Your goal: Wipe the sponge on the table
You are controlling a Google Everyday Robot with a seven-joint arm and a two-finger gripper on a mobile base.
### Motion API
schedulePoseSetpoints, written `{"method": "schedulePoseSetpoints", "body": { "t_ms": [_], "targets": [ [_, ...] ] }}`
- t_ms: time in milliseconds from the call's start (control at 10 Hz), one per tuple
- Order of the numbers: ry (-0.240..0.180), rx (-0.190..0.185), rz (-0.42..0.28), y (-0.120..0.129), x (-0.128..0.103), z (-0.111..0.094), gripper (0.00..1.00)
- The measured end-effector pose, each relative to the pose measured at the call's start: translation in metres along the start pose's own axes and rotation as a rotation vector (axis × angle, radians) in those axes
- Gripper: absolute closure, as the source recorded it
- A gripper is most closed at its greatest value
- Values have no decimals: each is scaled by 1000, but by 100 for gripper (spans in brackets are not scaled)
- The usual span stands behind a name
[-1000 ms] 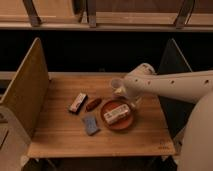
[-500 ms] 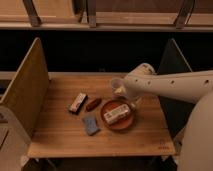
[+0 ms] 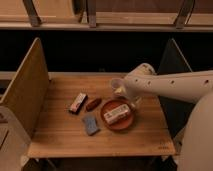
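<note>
Light wooden plank table w/ upright side panels: tan wood panel at pic left, dark panel at pic right, a dim dark gap behind & a wooden ledge across the top of the view. Sponge, a small flat blue-grey pad, lies flat on the tabletop toward the front edge, just left of the round reddish-brown plate but not touching it. Behind the sponge are a dark bar w/ white label &, beside it on the right, a brown oval sausage-like item, both lying on the wood. Plate holds a pale rectangular packet, set at a slant. White arm reaches in from the right & bends down at the wrist. Gripper hangs over the plate's back-right rim, apart from the sponge, jaws spread wide, nothing seen btwn them
</note>
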Motion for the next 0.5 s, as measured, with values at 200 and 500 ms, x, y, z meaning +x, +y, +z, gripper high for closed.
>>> {"method": "schedulePoseSetpoints", "body": {
  "t_ms": [200, 500],
  "targets": [
    [0, 0, 0, 0, 0, 0, 20],
    [-2, 6, -48, 4, 4, -4, 20]
  ]
}}
